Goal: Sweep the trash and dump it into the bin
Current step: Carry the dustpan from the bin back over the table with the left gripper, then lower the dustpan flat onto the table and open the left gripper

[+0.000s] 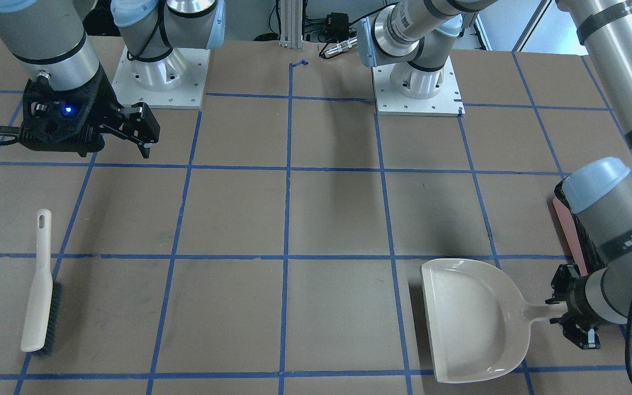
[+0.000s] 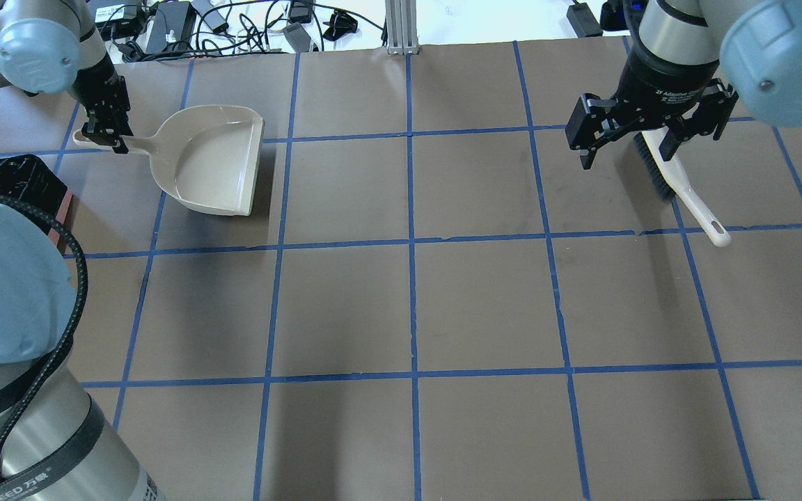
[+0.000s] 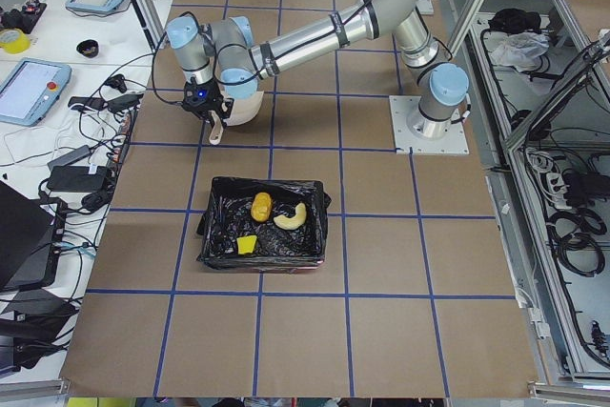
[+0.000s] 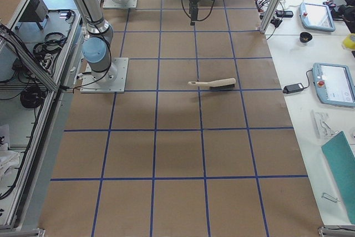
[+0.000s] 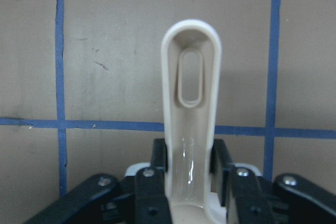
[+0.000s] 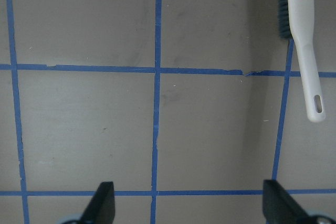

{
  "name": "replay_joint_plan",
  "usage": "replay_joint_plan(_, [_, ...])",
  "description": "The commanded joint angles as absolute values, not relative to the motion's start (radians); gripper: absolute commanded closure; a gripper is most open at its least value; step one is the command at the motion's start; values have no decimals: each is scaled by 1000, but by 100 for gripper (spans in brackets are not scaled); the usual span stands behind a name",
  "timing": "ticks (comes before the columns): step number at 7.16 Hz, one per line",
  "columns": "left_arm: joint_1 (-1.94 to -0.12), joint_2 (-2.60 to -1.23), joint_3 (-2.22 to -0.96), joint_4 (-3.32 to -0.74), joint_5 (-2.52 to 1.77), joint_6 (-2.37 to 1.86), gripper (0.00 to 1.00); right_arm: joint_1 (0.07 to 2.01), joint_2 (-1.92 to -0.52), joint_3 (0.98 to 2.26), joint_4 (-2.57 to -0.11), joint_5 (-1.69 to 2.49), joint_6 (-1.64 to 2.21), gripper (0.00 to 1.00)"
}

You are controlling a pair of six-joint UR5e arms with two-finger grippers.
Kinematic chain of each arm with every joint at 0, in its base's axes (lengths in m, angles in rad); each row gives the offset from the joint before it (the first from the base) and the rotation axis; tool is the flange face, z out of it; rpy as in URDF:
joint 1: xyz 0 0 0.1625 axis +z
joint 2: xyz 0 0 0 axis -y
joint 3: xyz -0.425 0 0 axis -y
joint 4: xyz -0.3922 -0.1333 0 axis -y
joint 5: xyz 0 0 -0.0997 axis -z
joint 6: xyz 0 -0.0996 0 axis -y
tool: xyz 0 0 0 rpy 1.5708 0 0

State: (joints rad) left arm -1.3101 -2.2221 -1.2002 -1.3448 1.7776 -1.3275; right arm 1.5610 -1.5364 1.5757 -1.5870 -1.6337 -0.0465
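Note:
The trash lies inside the bin [image 3: 214,235], a pink box with a black bag: the tan croissant piece [image 3: 293,217], the orange-yellow lump [image 3: 260,204] and the yellow wedge [image 3: 247,245]. The bin's pink edge shows in the front view [image 1: 567,227], and its black bag in the overhead view [image 2: 4,179]. My left gripper [image 2: 105,133] is shut on the handle [image 5: 190,103] of the empty beige dustpan [image 1: 469,318], which is held up above the table. My right gripper [image 2: 627,142] is open and empty, raised beside the brush [image 2: 683,188].
The white brush with dark bristles [image 1: 41,291] lies flat on the table on my right side and also shows in the right wrist view [image 6: 302,35]. Blue tape lines grid the brown table. Cables and devices lie beyond the far edge [image 2: 234,21].

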Motion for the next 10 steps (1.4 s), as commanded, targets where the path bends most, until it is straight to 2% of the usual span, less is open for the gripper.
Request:
replay_joint_plan(1, [-1354, -2272, -1147, -1354, 1784, -1388, 100, 1603, -1537, 1574, -1588, -1635, -43, 0])
replay_joint_plan(3, [-1394, -2244, -1199, -1364, 1784, -1390, 100, 1632, -1534, 1574, -1586, -1643, -46, 0])
replay_joint_plan(6, [-1413, -2171, -1347, -1327, 1786, -1379, 100, 1623, -1534, 1582, -1594, -1635, -64, 0])
replay_joint_plan(10, [-1410, -2181, -1344, -1249, 1833, -1434, 100, 1531, -1543, 1585, -1643, -1640, -46, 0])
